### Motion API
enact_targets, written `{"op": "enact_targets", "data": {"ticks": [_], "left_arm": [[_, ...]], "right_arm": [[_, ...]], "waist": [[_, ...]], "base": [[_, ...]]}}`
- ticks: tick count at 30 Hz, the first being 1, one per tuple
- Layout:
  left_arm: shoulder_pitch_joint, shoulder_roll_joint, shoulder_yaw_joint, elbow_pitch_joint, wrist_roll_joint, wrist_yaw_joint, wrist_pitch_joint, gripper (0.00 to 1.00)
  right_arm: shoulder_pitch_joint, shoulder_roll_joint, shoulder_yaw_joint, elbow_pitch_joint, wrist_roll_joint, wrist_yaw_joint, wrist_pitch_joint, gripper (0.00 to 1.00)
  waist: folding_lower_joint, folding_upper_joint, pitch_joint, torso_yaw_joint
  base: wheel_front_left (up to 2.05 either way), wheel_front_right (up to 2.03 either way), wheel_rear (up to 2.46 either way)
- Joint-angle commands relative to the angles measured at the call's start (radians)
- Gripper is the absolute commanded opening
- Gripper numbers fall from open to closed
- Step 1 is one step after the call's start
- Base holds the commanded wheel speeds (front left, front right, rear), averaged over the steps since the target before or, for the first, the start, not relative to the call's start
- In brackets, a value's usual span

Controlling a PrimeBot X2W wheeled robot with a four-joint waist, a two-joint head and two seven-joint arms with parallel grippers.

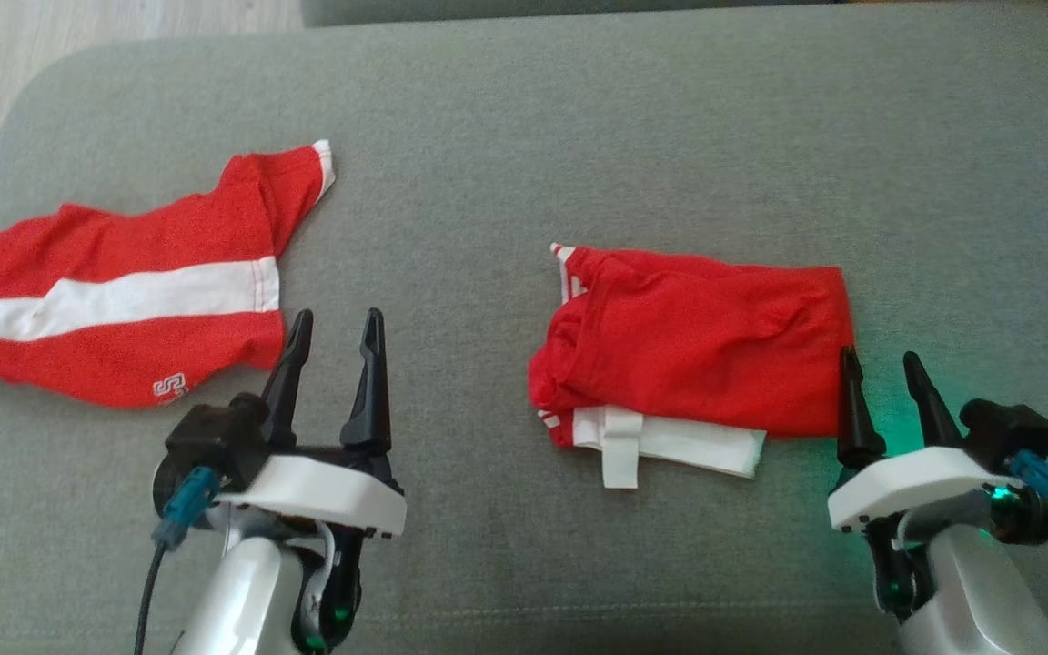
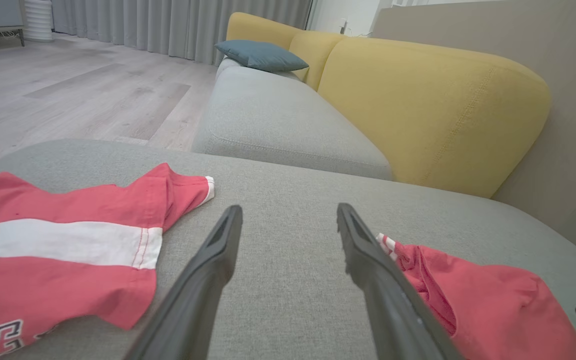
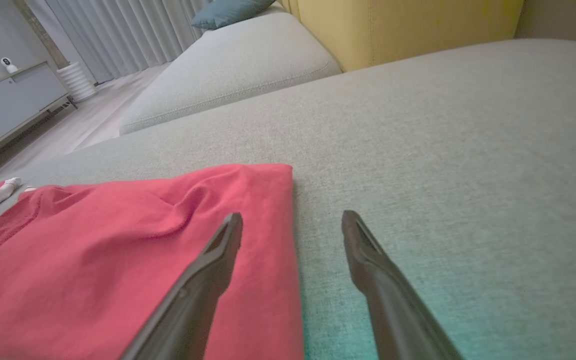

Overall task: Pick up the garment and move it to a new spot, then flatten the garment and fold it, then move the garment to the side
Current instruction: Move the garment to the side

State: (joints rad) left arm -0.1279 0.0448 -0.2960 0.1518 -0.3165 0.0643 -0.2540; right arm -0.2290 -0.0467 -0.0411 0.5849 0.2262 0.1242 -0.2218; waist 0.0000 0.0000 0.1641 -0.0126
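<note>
Your left hand [image 1: 338, 314] and right hand [image 1: 879, 355] are both released. The folded red shirt [image 1: 697, 337] lies long left to right, its near right corner at the right hand.

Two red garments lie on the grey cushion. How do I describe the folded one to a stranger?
On the wide grey cushion, look at the right half, next to the right gripper. The folded garment lies there as a compact red bundle. Unlike the spread garment on the left with its broad white band, it shows only slivers of white at its edges.
</note>
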Motion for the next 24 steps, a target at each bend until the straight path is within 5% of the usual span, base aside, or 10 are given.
{"op": "enact_targets", "data": {"ticks": [1,14,15,16,17,24], "left_arm": [[-0.045,0.005,0.025,-0.029,0.013,-0.004,-0.008,1.00],[-0.084,0.005,0.026,-0.051,0.022,0.004,-0.008,1.00],[-0.089,0.005,0.026,-0.054,0.023,0.005,-0.008,1.00],[-0.094,0.005,0.025,-0.056,0.024,0.005,-0.008,1.00],[-0.099,0.005,0.024,-0.058,0.026,0.005,-0.008,1.00],[-0.118,0.005,0.023,-0.064,0.036,0.001,-0.008,1.00]], "right_arm": [[-0.049,-0.004,0.033,0.001,0.014,0.007,-0.020,1.00],[-0.156,-0.004,0.058,0.115,-0.007,0.007,-0.036,1.00],[-0.166,-0.004,0.059,0.119,-0.015,0.007,-0.037,0.91],[-0.175,-0.004,0.061,0.122,-0.025,0.007,-0.037,0.55],[-0.184,-0.004,0.064,0.123,-0.037,0.007,-0.037,0.00],[-0.226,-0.015,0.048,0.063,-0.199,0.007,-0.040,0.00]], "waist": [[0.0000,0.0000,0.023,0.021],[0.0000,0.0000,0.106,0.036],[0.0000,0.0000,0.115,0.034],[0.0000,0.0000,0.124,0.031],[0.0000,0.0000,0.131,0.026],[0.0000,0.0000,0.130,-0.027]], "base": [[0.00,0.00,0.00],[0.00,0.00,0.00],[0.00,0.00,0.00],[0.00,0.00,0.00],[0.00,0.00,0.00],[0.00,0.00,0.00]]}}
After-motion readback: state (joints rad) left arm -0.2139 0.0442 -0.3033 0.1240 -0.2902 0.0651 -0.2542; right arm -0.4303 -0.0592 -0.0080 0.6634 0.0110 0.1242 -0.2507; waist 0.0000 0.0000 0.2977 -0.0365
